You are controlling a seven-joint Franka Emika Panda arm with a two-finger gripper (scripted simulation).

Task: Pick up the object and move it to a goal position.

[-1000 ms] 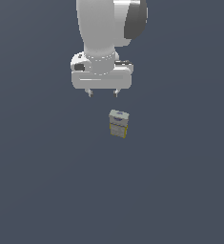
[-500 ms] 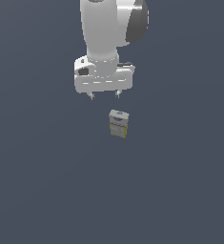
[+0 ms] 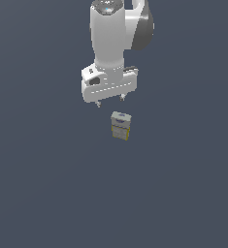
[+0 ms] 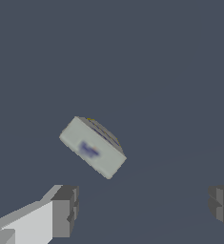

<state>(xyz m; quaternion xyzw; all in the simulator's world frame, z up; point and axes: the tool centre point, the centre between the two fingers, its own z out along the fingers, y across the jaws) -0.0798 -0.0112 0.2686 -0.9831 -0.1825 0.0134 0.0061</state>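
Below your gripper [image 3: 110, 100] the object [image 3: 121, 126] stands upright on the floor, a little toward the exterior view's right. Your fingers [image 4: 63, 209] are spread wide and empty; its long side lies slanted to them.

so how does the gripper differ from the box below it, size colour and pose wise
The gripper is white with short dark fingers; the box is grey with yellow edges and a paler top panel.
The gripper body is clearly wider than the box, and its open fingers stand further apart than the box is wide.
The gripper hangs in the air, touching nothing; the box stands upright on the ground.
Both are blocky.
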